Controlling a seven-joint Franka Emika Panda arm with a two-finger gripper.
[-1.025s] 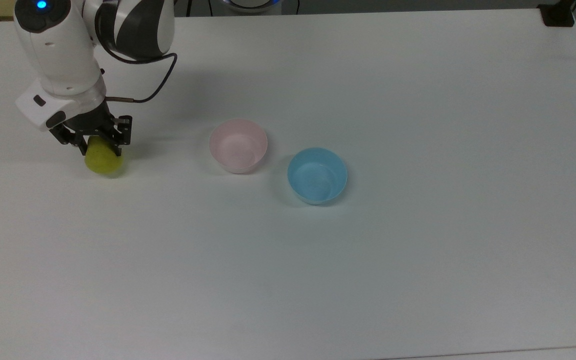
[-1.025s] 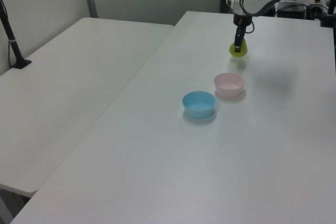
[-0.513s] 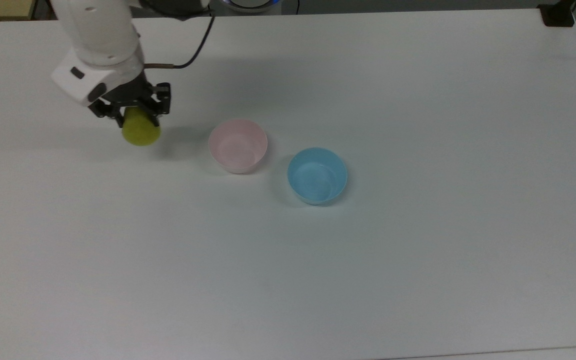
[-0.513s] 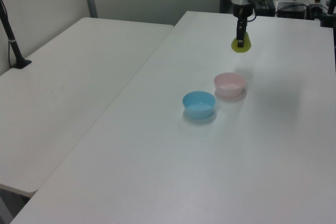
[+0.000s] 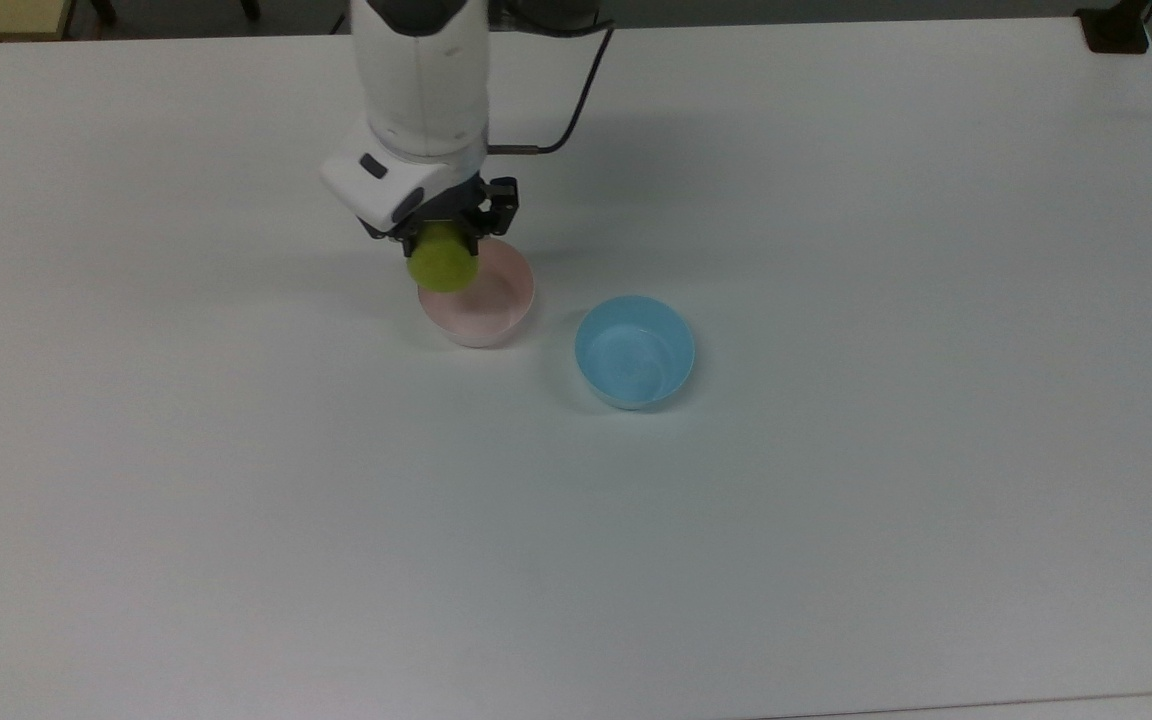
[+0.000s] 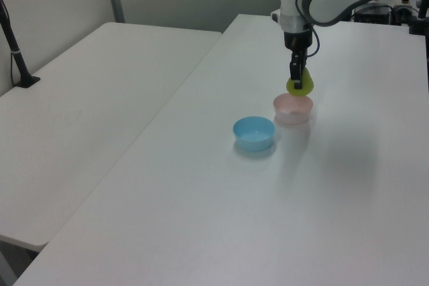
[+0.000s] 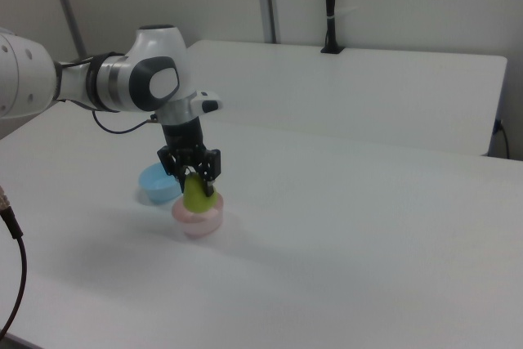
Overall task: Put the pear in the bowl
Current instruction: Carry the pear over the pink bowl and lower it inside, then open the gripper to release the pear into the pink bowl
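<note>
The small yellow-green pear [image 5: 443, 266] is held clear of the white worktop [image 5: 836, 520], its rounded base downward and its narrow top clamped between the two dark fingers of the end effector [image 5: 449, 240]. In the top view the fruit is seen over the rim of the pale pink round plastic bowl [image 5: 488, 305], on the top view's left side of that bowl and toward its far edge. In the left view the pear [image 6: 299, 85] is seen just above the pink bowl [image 6: 292, 110], with the end effector [image 6: 295, 80] pointing straight down onto it; whether the base is touching the rim cannot be told. In the right view the pear [image 7: 198, 196] is seen with its base at or just inside the bowl's [image 7: 196, 220] opening, and the end effector [image 7: 194, 174] is closed about its upper part.

The light blue round plastic bowl [image 5: 634, 351] is standing near the pink one, apart from it, on the top view's right and a little nearer the camera. In the left view the blue bowl [image 6: 254, 132] is placed at the left view's left of the pink bowl; in the right view it [image 7: 157, 184] is partly hidden behind the arm. The white arm [image 5: 420, 90] is reaching in from the top view's upper edge, with a black cable [image 5: 573, 105] looped beside it
</note>
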